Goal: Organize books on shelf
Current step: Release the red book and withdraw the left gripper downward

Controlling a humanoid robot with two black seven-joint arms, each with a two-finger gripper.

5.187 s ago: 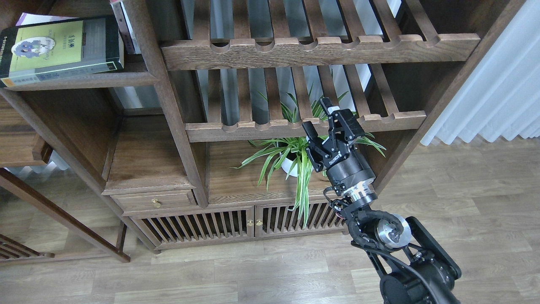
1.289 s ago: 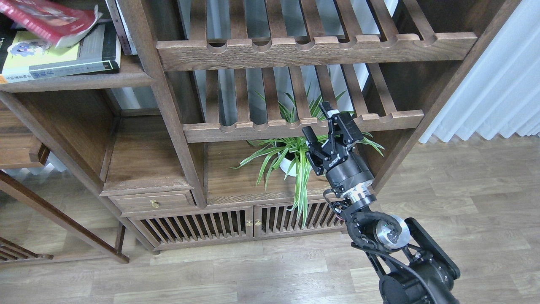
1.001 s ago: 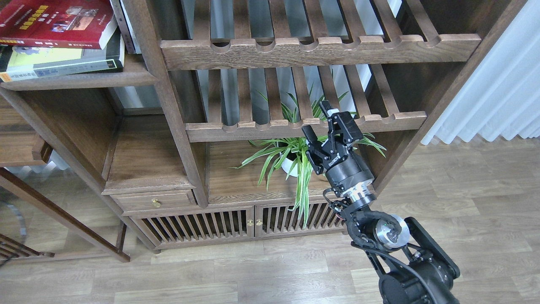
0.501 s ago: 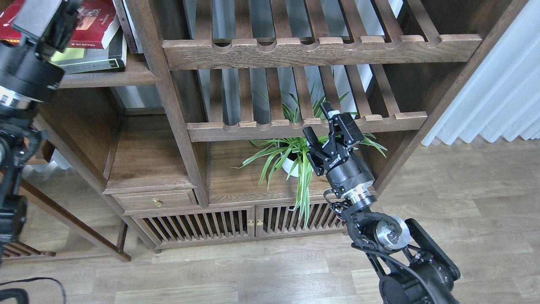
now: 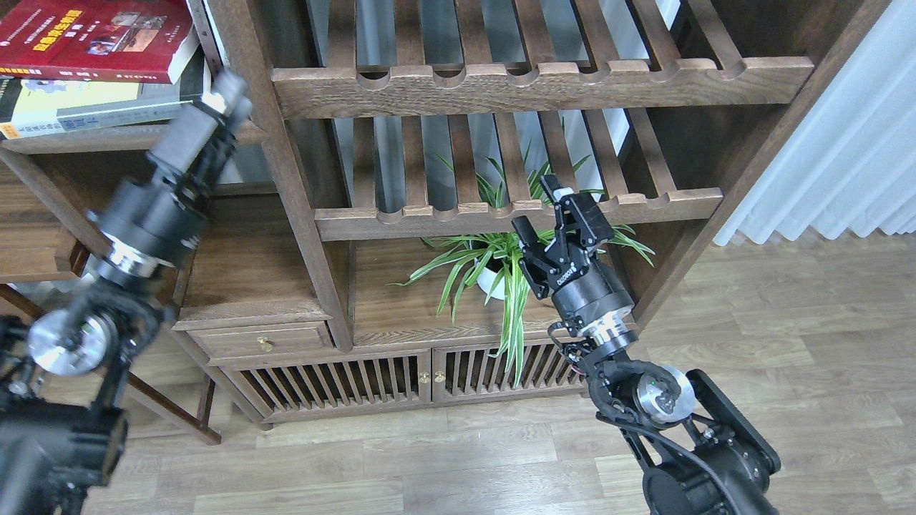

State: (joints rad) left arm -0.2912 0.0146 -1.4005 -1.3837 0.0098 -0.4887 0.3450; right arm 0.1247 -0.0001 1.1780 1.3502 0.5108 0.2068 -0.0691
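The dark-red book (image 5: 96,39) lies flat on the yellow-green book (image 5: 86,111), stacked on the dark-brown shelf (image 5: 86,139) at the upper left. The lilac-white paperback is hidden. My left gripper (image 5: 223,99) is motion-blurred just right of the stack, at the shelf's front right corner, holding nothing; its fingers cannot be told apart. My right gripper (image 5: 549,212) is open and empty, in front of the plant and far from the books.
Thin upright volumes (image 5: 204,32) stand right of the stack against the post (image 5: 286,179). Slatted racks (image 5: 515,207) fill the middle bay. A potted spider plant (image 5: 486,268) stands on the lower board behind my right gripper. A white curtain (image 5: 844,157) hangs at the right.
The dark-red book was laid on the yellow-green book. My left gripper has let go and moved down and right from the stack. The right arm has stayed still.
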